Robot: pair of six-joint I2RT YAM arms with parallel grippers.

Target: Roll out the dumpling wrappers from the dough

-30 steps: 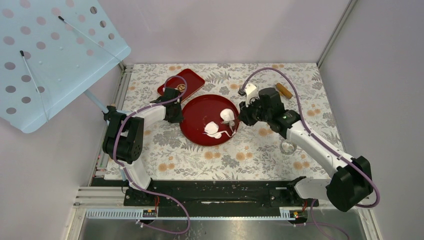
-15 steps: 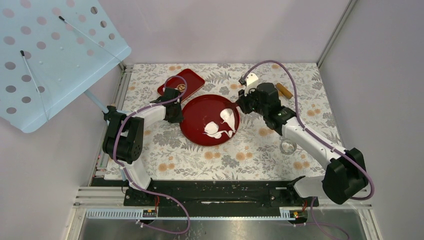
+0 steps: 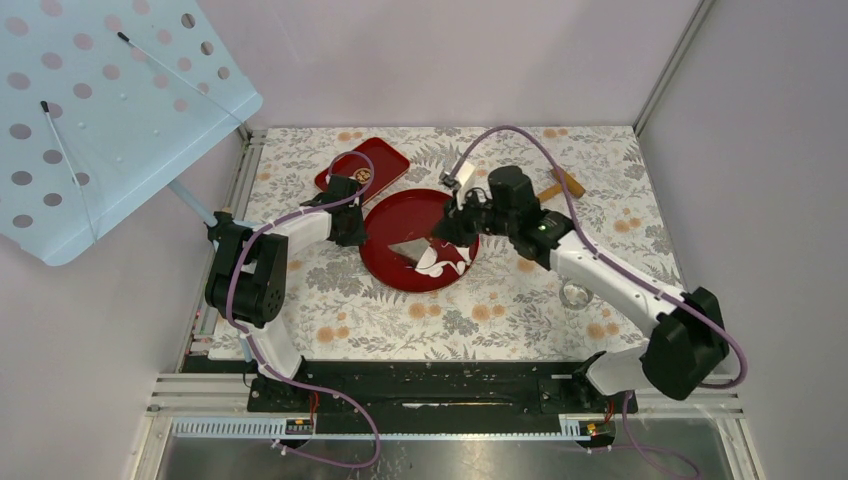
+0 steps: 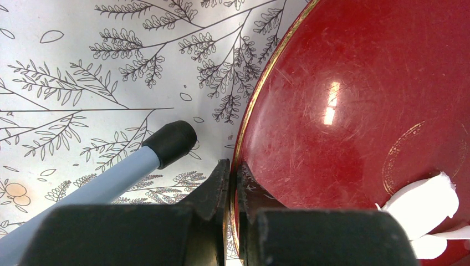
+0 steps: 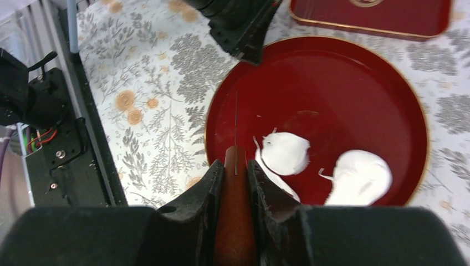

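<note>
With the rim of the red plate (image 4: 250,108) clamped in the left gripper (image 4: 233,172) and a brown-handled blade (image 5: 235,221) pinched in the right gripper (image 5: 235,165), lifting of the dumpling wrappers (image 5: 285,153), lying just ahead and right of that claw, is judged in hand; the blade must next be slid flat beneath them.

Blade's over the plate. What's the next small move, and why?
Probably lower the blade onto the plate beside the nearer wrapper: the right end effector grips it over bare plate, and the left end effector pins the rim.
</note>
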